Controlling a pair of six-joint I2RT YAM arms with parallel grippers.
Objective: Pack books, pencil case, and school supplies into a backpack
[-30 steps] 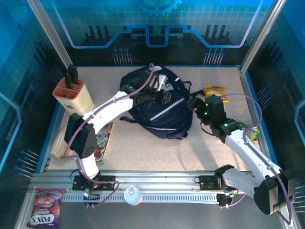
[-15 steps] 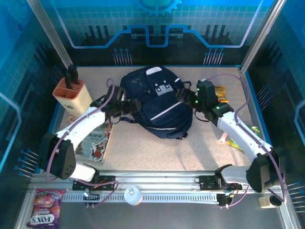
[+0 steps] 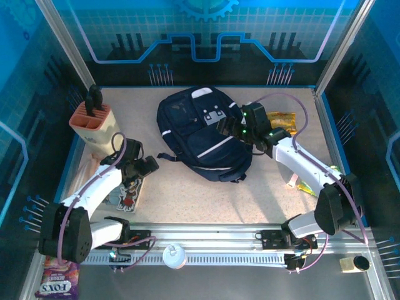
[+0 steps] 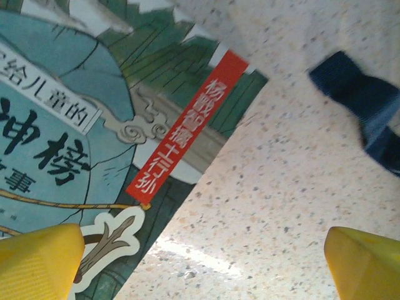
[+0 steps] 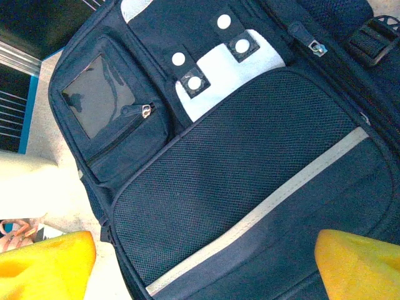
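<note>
The dark navy backpack [image 3: 203, 134] lies flat at the back middle of the table, its white stripe and grey patch facing up. My right gripper [image 3: 225, 124] hovers open over its right side; in the right wrist view the mesh front of the backpack [image 5: 250, 175] lies between the yellow fingertips [image 5: 44, 262]. My left gripper [image 3: 149, 164] stands open above the top corner of the thin cartoon-covered book [image 3: 128, 190], which lies on the table at the left. The left wrist view has the book cover [image 4: 94, 125] under one yellow fingertip [image 4: 37, 262] and a navy strap [image 4: 362, 106] at the upper right.
A peach-and-cream knife block [image 3: 94, 122] stands at the back left. A yellow-orange snack bag [image 3: 280, 119] lies right of the backpack. A green item [image 3: 312, 185] and a small pink stick [image 3: 292, 181] rest near the right edge. Bare table [image 3: 206, 200] stretches in front of the backpack.
My left gripper pulled out of the backpack, swung left and nearer to the book, and opened. The backpack settled flat. My right gripper moved up and left over the backpack.
</note>
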